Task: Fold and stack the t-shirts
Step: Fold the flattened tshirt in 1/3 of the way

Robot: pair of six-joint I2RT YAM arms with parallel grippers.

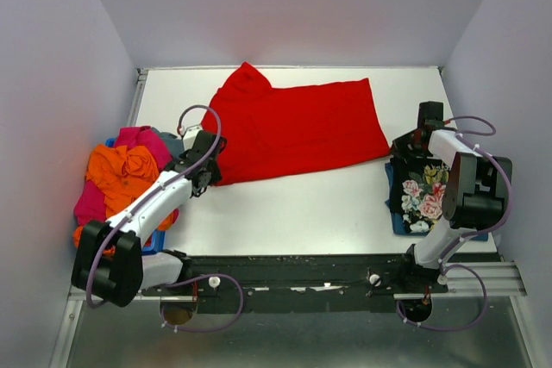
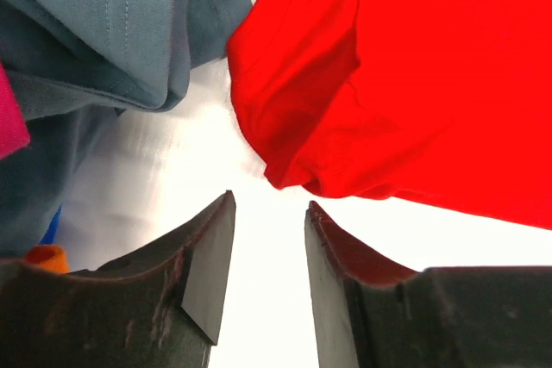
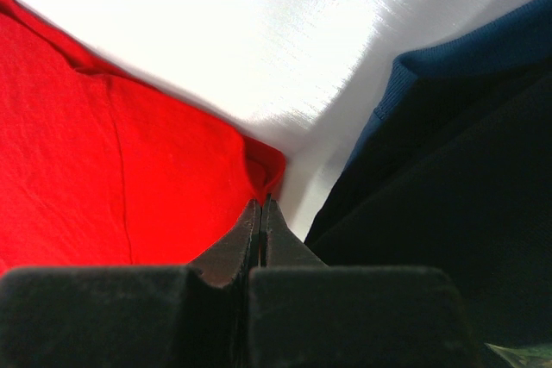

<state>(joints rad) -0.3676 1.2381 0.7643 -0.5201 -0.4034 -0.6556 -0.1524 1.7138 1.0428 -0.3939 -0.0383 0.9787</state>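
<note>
Left edge: heap of unfolded tees (image 1: 125,174), orange, magenta, teal-grey.
Left end effector (image 2: 269,204): fingers apart, empty, just short of red t-shirt (image 1: 293,127) near-left corner.
Red t-shirt: spread on surface (image 1: 285,213), centre-rear. Step in hand, judged: flattening before first fold.
Next: left must take that corner.
Right end effector (image 3: 261,204): fingers together, apparently nipping tee's right corner.
Far right: floral black tee (image 1: 421,196) atop blue tee (image 3: 448,49).
No legible writing.
</note>
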